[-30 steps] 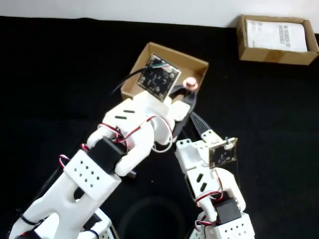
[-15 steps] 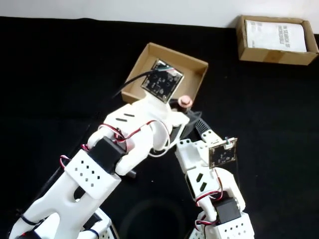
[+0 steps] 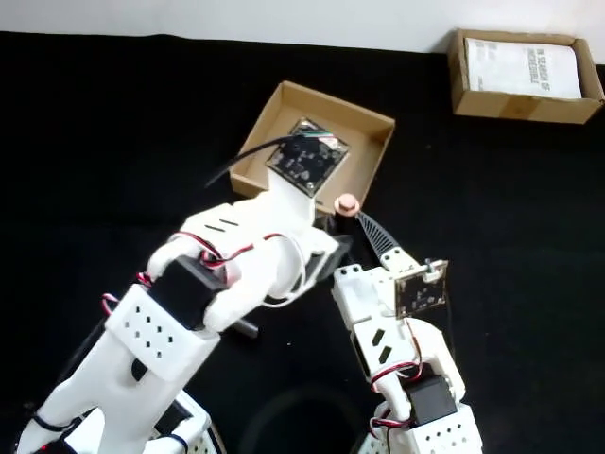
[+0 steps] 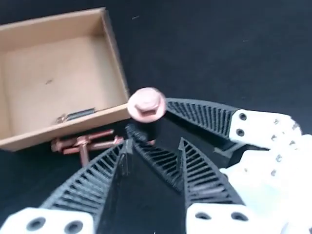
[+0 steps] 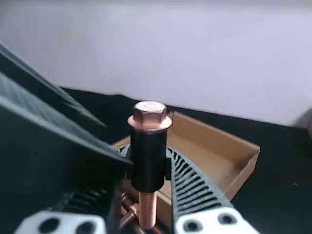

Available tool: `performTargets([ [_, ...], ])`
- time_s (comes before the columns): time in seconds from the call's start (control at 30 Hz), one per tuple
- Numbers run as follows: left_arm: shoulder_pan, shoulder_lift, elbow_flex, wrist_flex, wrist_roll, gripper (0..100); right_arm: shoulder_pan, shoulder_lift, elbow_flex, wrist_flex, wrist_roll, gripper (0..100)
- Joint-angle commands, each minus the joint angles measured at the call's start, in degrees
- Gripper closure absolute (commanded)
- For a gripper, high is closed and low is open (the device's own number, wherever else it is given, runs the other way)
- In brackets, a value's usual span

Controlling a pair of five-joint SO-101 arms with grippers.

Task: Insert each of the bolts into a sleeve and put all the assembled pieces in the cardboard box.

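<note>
A copper bolt [image 5: 149, 116] stands upright through a black sleeve [image 5: 147, 165], and my right gripper [image 5: 147, 156] is shut on the sleeve. From above, its copper head [image 3: 347, 203] shows just off the near right side of the cardboard box [image 3: 371, 121]. My left gripper [image 4: 154, 144] is open, its fingers [image 4: 109, 178] spread on either side of the right gripper's fingers [image 4: 200, 114]. One dark piece with a copper end [image 4: 75, 115] lies inside the box [image 4: 113, 46]. Loose copper bolts [image 4: 83, 144] lie on the table against the box's outer wall.
A second cardboard box [image 3: 526, 102] holding a printed sheet sits at the far right by the table's back edge. The left arm [image 3: 246, 260] and right arm [image 3: 392, 317] stand close together in the middle. The table is black cloth [image 3: 113, 132].
The bolt's copper head has come away from the box's right corner toward the near side. The left arm has drawn back toward the near left.
</note>
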Motion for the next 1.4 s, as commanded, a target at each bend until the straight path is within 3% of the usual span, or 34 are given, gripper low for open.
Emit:
performTargets([
  [0.0,-2.9,-4.5,-2.9,2.1,-0.4,85,-0.1,-0.9,-4.4,4.7,-0.2,99.1],
  [0.2,-8.3,-14.4,0.4,2.2,-0.4,87,0.0,4.1,-15.1,8.7,-0.4,99.1],
  [0.33,-12.6,-21.8,4.5,2.2,-0.4,100,0.0,16.1,-28.3,10.0,-0.4,99.1],
  [0.6,-23.9,-41.5,18.1,2.2,-0.4,99,0.0,41.3,-53.1,10.6,-0.2,99.1],
  [0.73,-29.1,-53.0,26.6,2.2,-0.3,99,0.0,51.4,-62.5,16.7,0.0,99.1],
  [0.87,-34.0,-63.3,37.1,2.2,0.0,99,0.0,61.6,-69.6,19.8,9.1,99.1],
  [0.97,-35.7,-61.8,40.7,2.1,0.0,99,0.0,68.6,-74.9,20.0,15.3,99.1],
  [1.1,-35.8,-61.3,46.9,-4.1,0.1,99,0.0,77.6,-81.1,20.0,22.2,99.1],
  [1.37,-36.4,-61.3,67.5,-27.9,0.1,99,-0.4,95.7,-90.5,19.8,31.2,99.1],
])
